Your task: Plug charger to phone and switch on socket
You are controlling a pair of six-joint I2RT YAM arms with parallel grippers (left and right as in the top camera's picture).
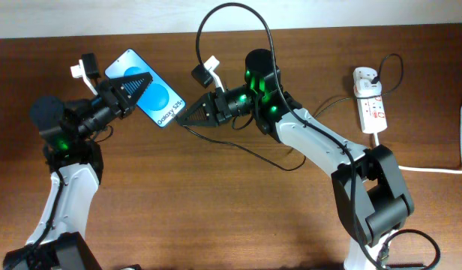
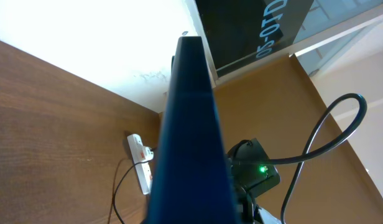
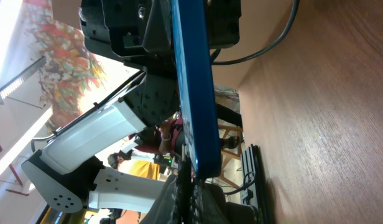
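Plugging step in hand. Left jaws clamp phone [image 1: 165, 105], tilted above worktop. Right jaws pinched shut at phone's lower edge, apparently on charger [image 1: 365, 76] tip; tip itself hidden. Next: align tip with port, push in. Socket [image 1: 372, 109] far right of phone, switch untouched.

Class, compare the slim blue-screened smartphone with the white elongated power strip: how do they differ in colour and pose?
The slim blue-screened smartphone has blue edges; the white elongated power strip has red marks. The left gripper holds the smartphone above the wooden table; the power strip lies flat on it, ungripped. Both are elongated rectangles.
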